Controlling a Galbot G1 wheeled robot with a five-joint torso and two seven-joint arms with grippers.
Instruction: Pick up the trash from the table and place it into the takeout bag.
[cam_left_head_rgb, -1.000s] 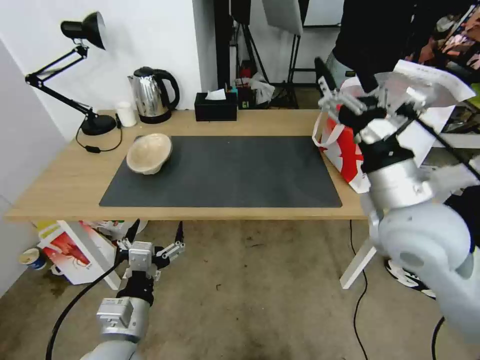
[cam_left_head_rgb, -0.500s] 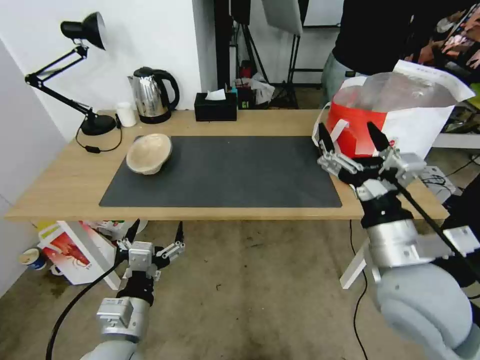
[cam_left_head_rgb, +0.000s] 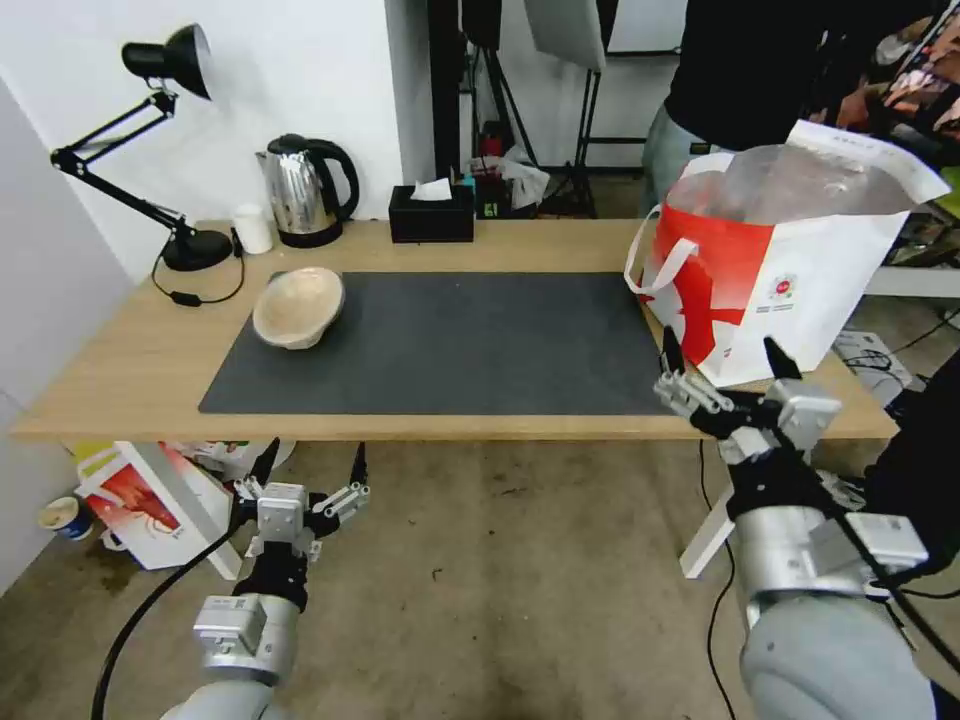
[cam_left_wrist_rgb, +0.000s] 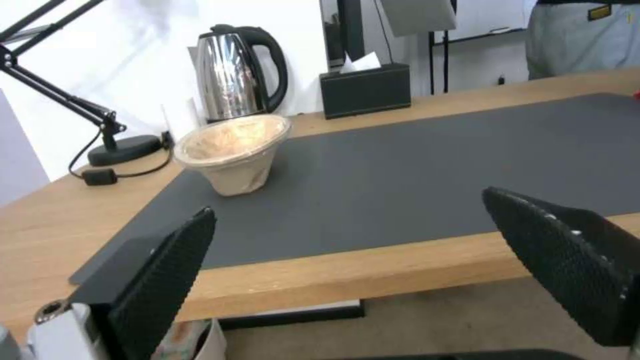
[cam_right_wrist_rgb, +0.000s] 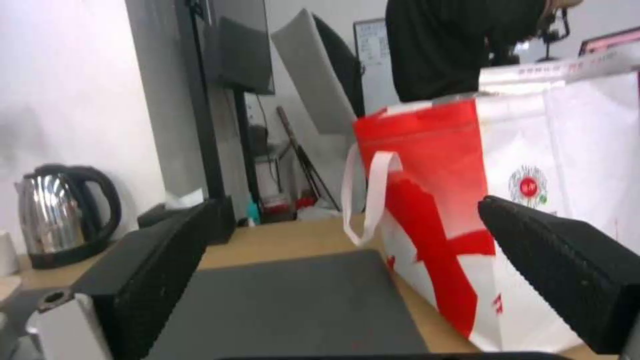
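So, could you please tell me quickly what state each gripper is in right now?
Left gripper: open, empty, in front of the light-wood table edge.
Right gripper: open, empty, in front of the white-and-red insulated takeout bag.

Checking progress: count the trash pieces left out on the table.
1: the beige pulp bowl, tilted at the dark mat's far left corner. Anything inside the takeout bag is hidden.

Both claws wide open and empty: left claw (cam_left_head_rgb: 311, 462) low, right claw (cam_left_head_rgb: 727, 362) raised higher.
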